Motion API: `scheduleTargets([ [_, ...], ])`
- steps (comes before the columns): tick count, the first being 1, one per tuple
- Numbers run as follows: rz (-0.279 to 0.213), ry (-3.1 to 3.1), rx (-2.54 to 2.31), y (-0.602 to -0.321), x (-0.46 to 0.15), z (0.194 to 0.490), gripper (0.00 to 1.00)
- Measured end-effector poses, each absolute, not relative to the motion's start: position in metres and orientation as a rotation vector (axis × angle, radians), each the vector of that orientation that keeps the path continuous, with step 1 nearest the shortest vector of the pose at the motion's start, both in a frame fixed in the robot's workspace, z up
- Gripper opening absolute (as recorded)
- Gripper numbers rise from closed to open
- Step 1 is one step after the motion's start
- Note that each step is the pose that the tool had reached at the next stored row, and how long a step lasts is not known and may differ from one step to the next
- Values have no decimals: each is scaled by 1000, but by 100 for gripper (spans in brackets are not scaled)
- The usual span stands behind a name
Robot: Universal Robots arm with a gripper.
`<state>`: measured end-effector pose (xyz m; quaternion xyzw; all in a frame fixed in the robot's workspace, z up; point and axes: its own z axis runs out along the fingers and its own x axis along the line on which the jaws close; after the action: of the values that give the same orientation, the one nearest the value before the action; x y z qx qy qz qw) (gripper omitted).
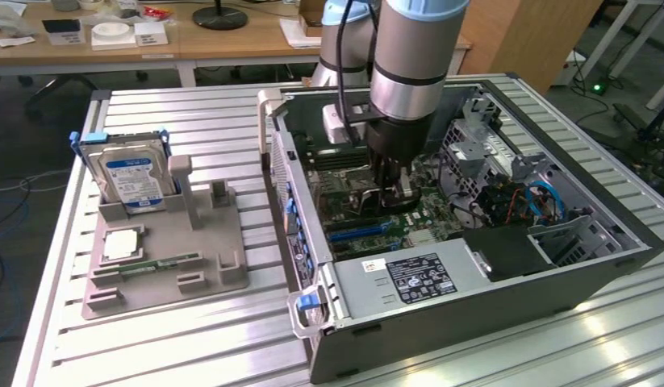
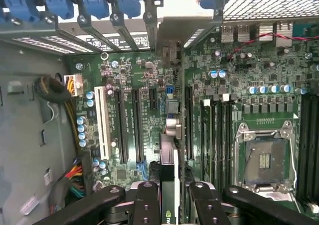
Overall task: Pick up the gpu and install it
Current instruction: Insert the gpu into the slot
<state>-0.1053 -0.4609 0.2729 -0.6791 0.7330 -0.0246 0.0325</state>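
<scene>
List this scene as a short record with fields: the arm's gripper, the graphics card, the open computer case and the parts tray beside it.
gripper: black two-finger gripper, shut on the gpu, lowered into the case
gpu: thin green-and-black gpu, edge-on over the green motherboard; seating unclear
case: open black computer case
tray: grey parts tray, on the exterior view's left of the case
on tray: silver hard drive with blue-white label, upright; narrow green RAM strip, lying flat

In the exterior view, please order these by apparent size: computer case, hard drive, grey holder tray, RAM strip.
Largest to smallest:
1. computer case
2. grey holder tray
3. hard drive
4. RAM strip
</scene>
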Motion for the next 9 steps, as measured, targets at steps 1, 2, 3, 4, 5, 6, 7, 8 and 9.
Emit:
scheduleTargets([
  [1,-76,2256,-2090,-461,-105,271,27],
  [2,-75,2256,-2091,-461,-105,269,27],
  [3,-75,2257,-2090,-461,-105,267,27],
  [4,-75,2257,-2090,-461,-106,266,27],
  [5,-75,2257,-2091,-461,-106,264,27],
  [6,-75,2257,-2091,-461,-107,264,27],
  [7,-75,2257,-2091,-461,-109,263,27],
  [8,-75,2257,-2091,-461,-110,262,27],
  [9,-75,2257,-2091,-461,-111,261,27],
])
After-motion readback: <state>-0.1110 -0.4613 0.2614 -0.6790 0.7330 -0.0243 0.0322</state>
